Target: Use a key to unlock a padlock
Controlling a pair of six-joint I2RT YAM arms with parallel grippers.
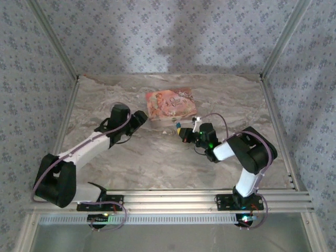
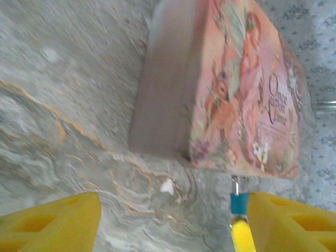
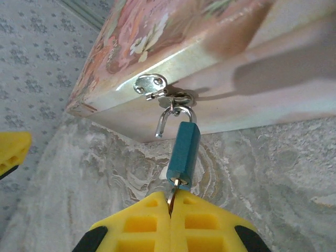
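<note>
My right gripper (image 3: pixel 170 207) pinches the key (image 3: pixel 175 190) seated in the padlock (image 3: pixel 184 152) just ahead; its shackle (image 3: pixel 167 116) looks sprung, so unhooking falls to my wide-spread, empty left gripper (image 2: pixel 170 220).

A flat pink illustrated box (image 1: pixel 170 104) lies near the marbled grey tabletop's (image 1: pixel 157 163) far edge, midway along. The black left gripper (image 1: pixel 143 117) sits just left of it; the right gripper (image 1: pixel 182 131) points at the middle of its near side.

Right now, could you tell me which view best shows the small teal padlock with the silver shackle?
The right wrist view: the teal padlock hangs close-up from the clasp of the pink illustrated box, shackle open, key in its base. The left wrist view shows its body, small; the top view, a tiny speck.
</note>
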